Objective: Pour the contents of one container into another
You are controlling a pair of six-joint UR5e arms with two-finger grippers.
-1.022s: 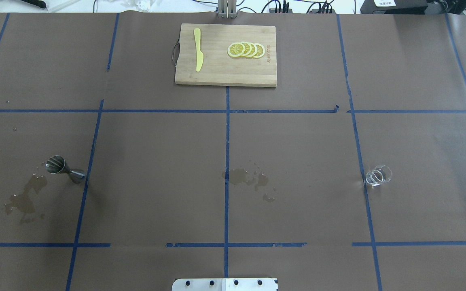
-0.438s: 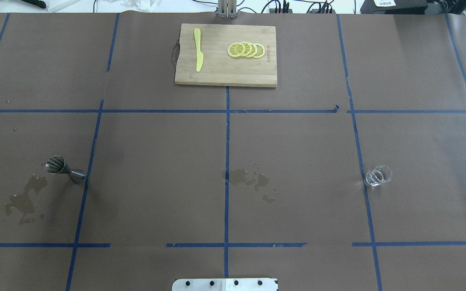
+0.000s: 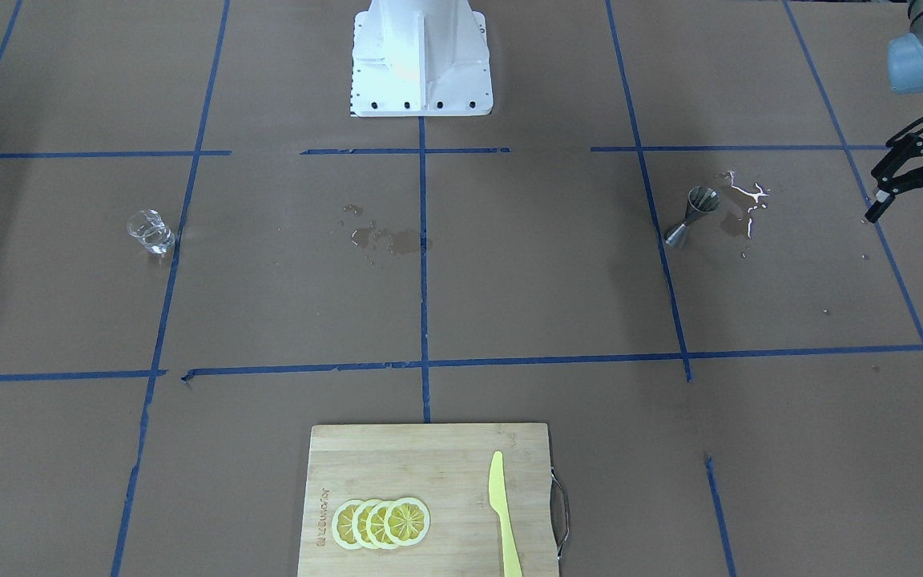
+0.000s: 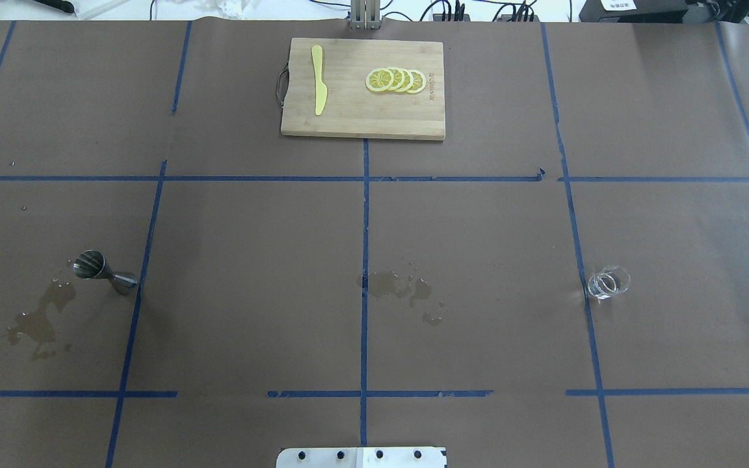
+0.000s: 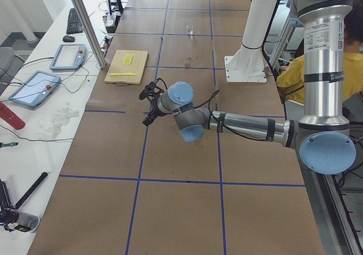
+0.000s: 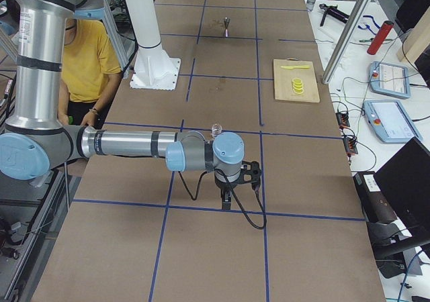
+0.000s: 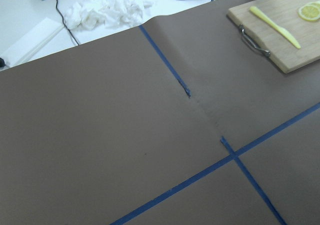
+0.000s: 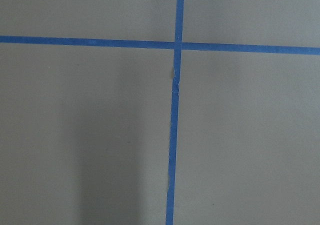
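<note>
left gripper (image 3: 910, 231) fingers spread, nothing in it, hovers over the table's left side, well apart from the jigger (image 3: 692, 215). right gripper (image 6: 228, 196) points down over bare paper, fingers spread. jigger upright just beside a tape line, wet patch (image 4: 39, 318) next to it. glass cup (image 4: 608, 283) upright on the right side, far from the jigger. cutting board (image 4: 361, 120) at far edge with lemon slices (image 4: 395, 80) and yellow knife (image 4: 318, 79)

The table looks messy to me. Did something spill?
Yes. A brown puddle lies beside the jigger, and another wet patch sits in the middle. The cup stands upright, far from both.
</note>
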